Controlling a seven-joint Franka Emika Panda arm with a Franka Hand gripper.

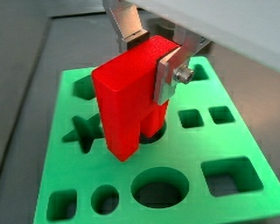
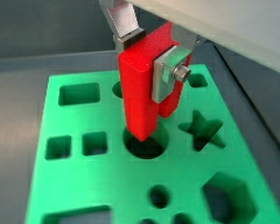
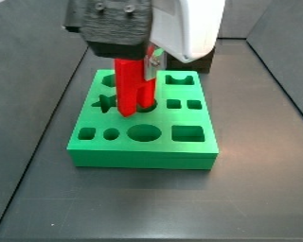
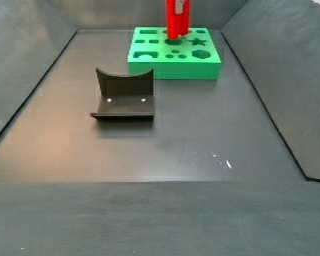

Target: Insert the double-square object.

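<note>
The double-square object (image 1: 125, 96) is a bright red peg of two joined bars, held upright between my gripper's (image 1: 152, 59) silver fingers. The gripper is shut on its upper part in both wrist views (image 2: 149, 54). The peg (image 2: 140, 87) stands over the middle of the green board (image 2: 73, 118), with its lower end above a dark hole. In a side view the peg (image 3: 132, 90) is above the top face of the board (image 3: 141, 156) under the gripper (image 3: 147, 62).
The green board (image 4: 176, 70) lies at the far end of the dark floor, with the peg (image 4: 178, 18) above it. Its other holes are square, round, star and hexagon shaped. The dark fixture (image 4: 123, 97) stands nearer, left of the middle. Dark walls enclose the floor.
</note>
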